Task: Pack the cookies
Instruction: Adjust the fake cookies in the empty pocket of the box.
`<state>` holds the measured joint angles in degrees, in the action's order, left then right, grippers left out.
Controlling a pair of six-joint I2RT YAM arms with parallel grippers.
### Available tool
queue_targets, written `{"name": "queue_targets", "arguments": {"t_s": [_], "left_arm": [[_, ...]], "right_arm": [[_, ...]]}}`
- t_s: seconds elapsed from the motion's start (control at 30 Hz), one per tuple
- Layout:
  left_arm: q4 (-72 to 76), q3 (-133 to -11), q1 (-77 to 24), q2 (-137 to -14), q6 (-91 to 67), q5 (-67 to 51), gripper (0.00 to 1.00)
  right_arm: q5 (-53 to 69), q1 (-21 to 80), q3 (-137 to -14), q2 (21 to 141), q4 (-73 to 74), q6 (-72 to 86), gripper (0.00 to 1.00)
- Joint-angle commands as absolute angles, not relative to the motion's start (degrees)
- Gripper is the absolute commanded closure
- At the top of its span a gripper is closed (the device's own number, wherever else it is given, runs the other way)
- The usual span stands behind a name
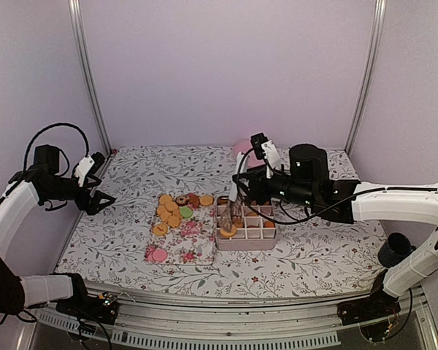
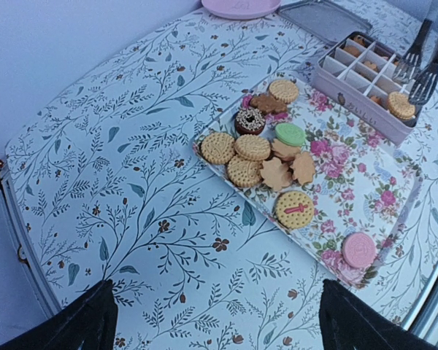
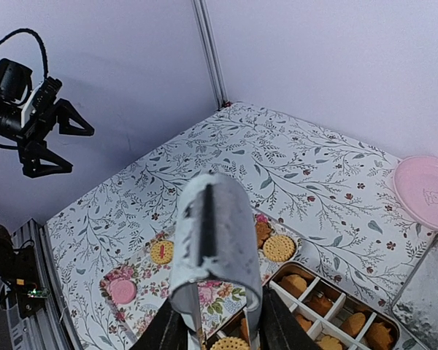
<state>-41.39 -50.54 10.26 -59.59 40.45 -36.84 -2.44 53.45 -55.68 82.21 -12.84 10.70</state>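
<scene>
Right gripper (image 3: pixel 217 329): jaws clamped on the pale handle of the tongs (image 3: pixel 212 240), which hang straight down from them.
Tongs' tips: the forked ends sit over the corner of the box (image 2: pixel 358 109), right against a golden cookie (image 2: pixel 400 106) resting on top of that corner cell (gripped or merely touched, I can't tell).
Box: pink and split into small cells, directly below the right jaws. Several cells to the side of the tips hold golden biscuits.
Tray (image 2: pixel 350 175): flowered, just beside the box, between the two pairs of jaws. It carries the loose cookies (image 2: pixel 252 146), which are round golden ones, a chocolate ring, a green, a pink and some brown leaf shapes.
Left gripper (image 1: pixel 102 204): jaws spread wide, holding nothing, well apart from tray and box.
Beyond the right jaws: a pink plate (image 3: pixel 427 189) and a grey lid (image 3: pixel 423 292).
</scene>
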Motion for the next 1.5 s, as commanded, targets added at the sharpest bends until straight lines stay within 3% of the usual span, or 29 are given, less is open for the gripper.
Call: {"name": "queue_targets", "arguments": {"t_s": [0.0, 0.57, 0.83, 1.03, 1.23, 1.47], "left_arm": [[-41.3, -52.0, 10.7, -59.3, 40.4, -37.5, 0.03], [-41.3, -52.0, 10.7, -59.2, 40.7, -37.5, 0.03], [-41.3, -51.9, 10.7, -59.0, 40.6, -37.5, 0.03], [-41.3, -51.9, 10.7, -59.2, 40.6, -37.8, 0.03], [-41.3, -52.0, 10.7, -59.2, 40.5, -38.0, 0.03], [-41.3, -52.2, 10.7, -59.2, 40.5, -38.0, 0.04]], "right_arm": [[-2.7, 52.2, -55.5, 82.8, -15.2, 10.1, 0.67], [0.1, 51.9, -53.7, 85.1, -16.3, 12.2, 0.67], [0.2, 51.9, -53.7, 83.2, -16.3, 12.3, 0.80], [0.1, 52.6, -54.0, 81.7, -15.3, 10.8, 0.80], [-1.1, 54.6, -56.1, 81.8, -12.8, 8.3, 0.71], [-1.0, 54.9, -57.9, 82.3, -12.8, 8.0, 0.70]]}}
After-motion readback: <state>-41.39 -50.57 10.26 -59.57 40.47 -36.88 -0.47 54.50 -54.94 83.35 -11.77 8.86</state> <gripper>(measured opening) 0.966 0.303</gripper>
